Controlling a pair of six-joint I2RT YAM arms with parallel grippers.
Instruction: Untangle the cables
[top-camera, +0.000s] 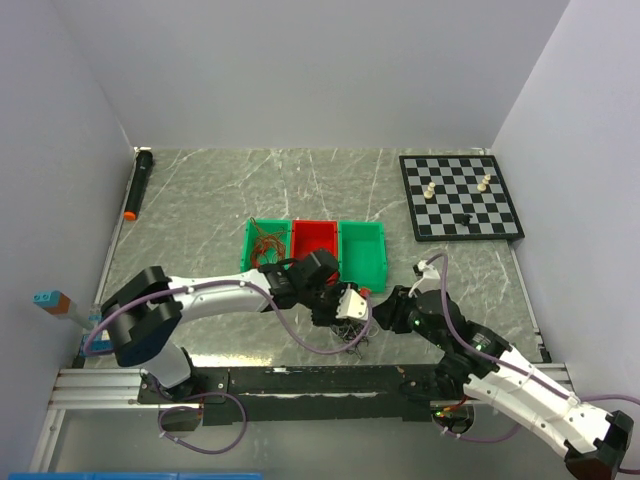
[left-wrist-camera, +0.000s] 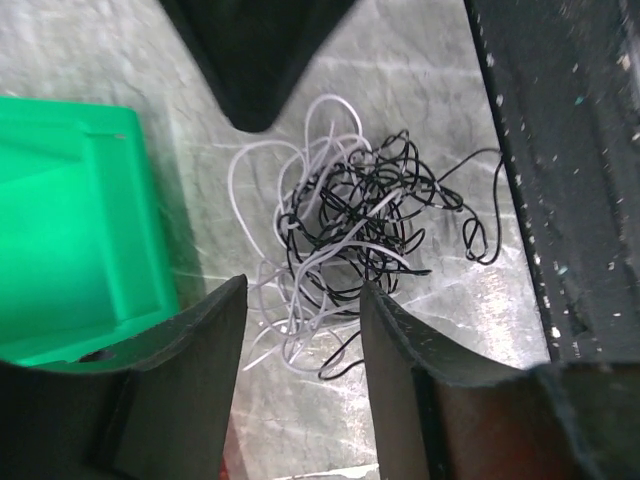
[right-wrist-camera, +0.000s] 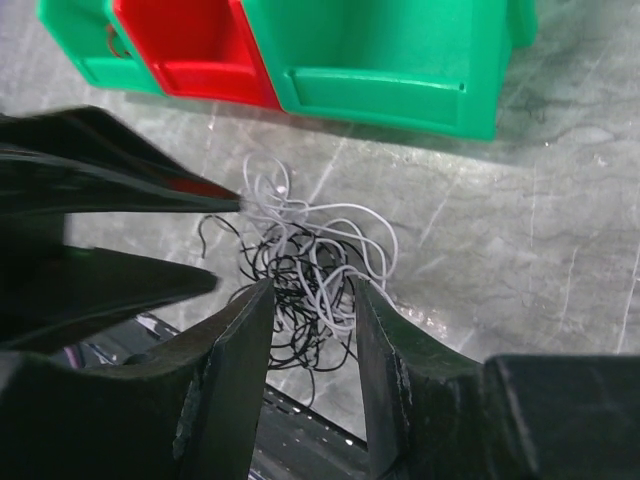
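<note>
Left pincer (left-wrist-camera: 302, 292), right pincer (right-wrist-camera: 312, 290) both half spread, held above wiry, looped black-and-white cables (left-wrist-camera: 350, 210)

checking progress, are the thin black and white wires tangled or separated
Tangled: thin black and white wires lie interlaced in one clump.

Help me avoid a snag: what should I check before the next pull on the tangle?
1. Tangle sits between both claws: ok.
2. Left claw straddles it: not ok, white loops lie below its gap.
3. Left claw gripping: not ok, jaws stand apart.
4. Right claw gripping: not ok; loops lie below its gap.
5. Colours separated: not ok, white and black intertwined.
6. Red bin empty: ok.
</note>
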